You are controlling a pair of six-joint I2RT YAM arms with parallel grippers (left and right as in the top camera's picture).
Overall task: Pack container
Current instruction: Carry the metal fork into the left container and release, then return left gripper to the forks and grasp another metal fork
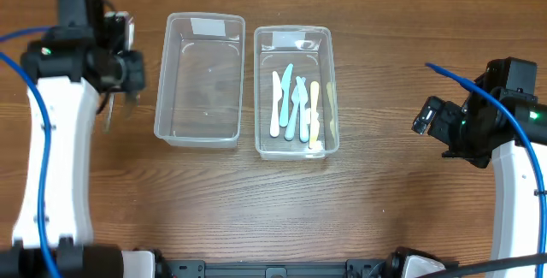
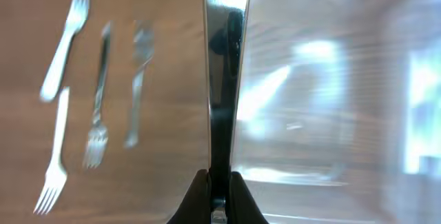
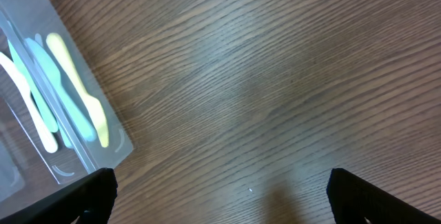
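Wooden table (image 1: 385, 184), left gripper (image 2: 219, 185) clamping thin shiny utensil (image 2: 224, 79), right gripper (image 3: 220, 186) wide apart

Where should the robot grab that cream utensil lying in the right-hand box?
Probably at its slim middle, from straight above, fingers closing across its width. The cream utensil lies flat, lengthwise in the box, leftmost, with bare floor beside it.

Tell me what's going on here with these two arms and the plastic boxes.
The left end effector is shut on a thin shiny utensil, held edge-on beside the empty container. Several forks lie on the table near it. The second container holds pastel cutlery. The right end effector is open and holds nothing, over bare table to the right of that container.
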